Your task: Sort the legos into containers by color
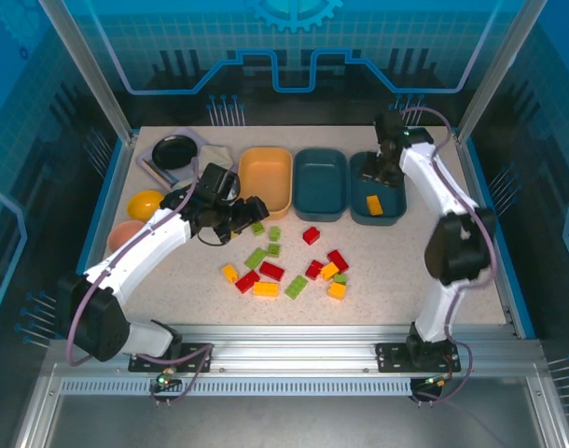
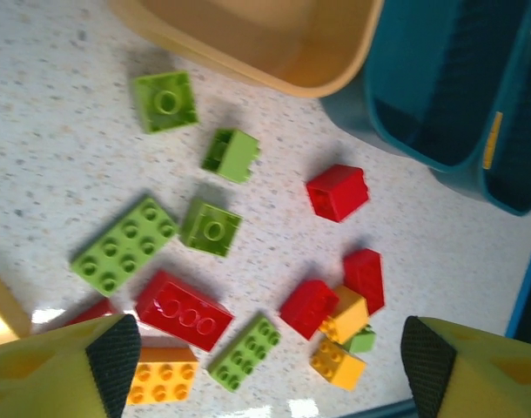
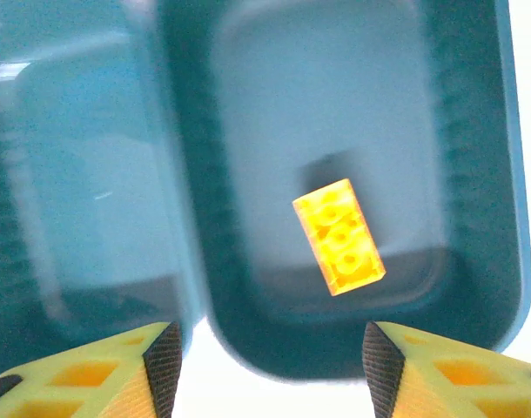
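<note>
At one o'clock on the table (image 1: 406, 271), the right teal tray (image 1: 393, 211) is sitting beneath the right gripper (image 3: 265, 366), its jaws standing apart. The left gripper (image 2: 265, 357), likewise spread, is hovering above loose legos (image 2: 183, 309) mid-table. One yellow-orange brick (image 3: 339, 236) is lying inside that tray.

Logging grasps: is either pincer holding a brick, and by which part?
Nothing is held. Both the left pincer and right pincer are open and empty; the small yellow-orange plastic brick lies loose in the dark teal plastic tray.

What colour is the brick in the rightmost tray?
The brick is yellow-orange, clearest in the right wrist view.
</note>
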`<state>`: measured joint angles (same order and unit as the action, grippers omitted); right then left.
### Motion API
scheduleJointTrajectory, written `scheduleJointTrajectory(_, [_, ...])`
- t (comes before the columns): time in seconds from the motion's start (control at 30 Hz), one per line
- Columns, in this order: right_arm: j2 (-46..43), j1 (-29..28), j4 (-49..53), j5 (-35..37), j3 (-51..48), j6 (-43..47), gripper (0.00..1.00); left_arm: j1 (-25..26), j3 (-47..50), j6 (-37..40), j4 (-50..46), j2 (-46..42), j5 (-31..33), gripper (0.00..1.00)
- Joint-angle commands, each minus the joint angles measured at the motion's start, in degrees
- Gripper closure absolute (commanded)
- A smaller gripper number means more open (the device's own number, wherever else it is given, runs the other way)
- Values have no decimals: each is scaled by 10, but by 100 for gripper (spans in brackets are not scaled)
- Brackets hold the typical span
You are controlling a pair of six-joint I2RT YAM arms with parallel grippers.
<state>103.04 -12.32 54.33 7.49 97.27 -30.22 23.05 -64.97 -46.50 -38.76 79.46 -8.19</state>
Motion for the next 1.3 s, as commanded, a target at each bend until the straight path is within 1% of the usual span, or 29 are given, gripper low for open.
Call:
scheduleJointTrajectory(0.0, [-123, -102, -79, -4, -105, 16, 40, -19, 41, 7, 5, 24, 21, 23])
scheduleJointTrajectory(0.07, [-194, -170, -148, -4, -201, 11, 40, -25, 62, -12, 47, 38, 14, 28])
scheduleJointTrajectory(0.1, [-221, -194, -179, -3, -241, 5, 39, -25, 69, -16, 65, 46, 15, 30])
scheduleJointTrajectory(0.17, [-276, -247, -261, 5, -331, -14, 38, -25, 87, -34, 111, 65, 17, 31])
scheduleJointTrajectory(0.23, [-323, -284, -330, 22, -406, -34, 38, -25, 97, -45, 144, 86, 26, 30])
scheduleJointTrajectory(0.3, [-354, -313, -377, 43, -450, -41, 37, -25, 98, -52, 170, 107, 36, 29])
scheduleJointTrajectory(0.37, [-364, -332, -385, 58, -466, -35, 37, -25, 89, -54, 188, 131, 36, 29])
scheduleJointTrajectory(0.47, [-358, -332, -358, 54, -463, -26, 37, -25, 66, -53, 185, 166, 41, 29])
scheduleJointTrajectory(0.57, [-362, -333, -355, 55, -466, -25, 37, -25, 49, -50, 181, 191, 53, 30])
scheduleJointTrajectory(0.77, [-354, -331, -354, 50, -466, -35, 37, -20, 18, -42, 178, 223, 62, 30])
scheduleJointTrajectory(0.87, [-350, -331, -351, 47, -465, -39, 37, -13, 2, -36, 160, 235, 76, 31])
scheduleJointTrajectory(0.97, [-351, -329, -350, 48, -465, -40, 37, -9, -12, -38, 141, 252, 85, 34])
scheduleJointTrajectory(1.1, [-352, -322, -346, 45, -464, -42, 37, -1, -22, -33, 138, 266, 92, 37])
scheduleJointTrajectory(1.17, [-353, -319, -346, 42, -464, -44, 37, 5, -35, -30, 124, 274, 104, 39])
scheduleJointTrajectory(1.27, [-352, -319, -346, 40, -463, -46, 37, 10, -54, -32, 87, 288, 134, 45])
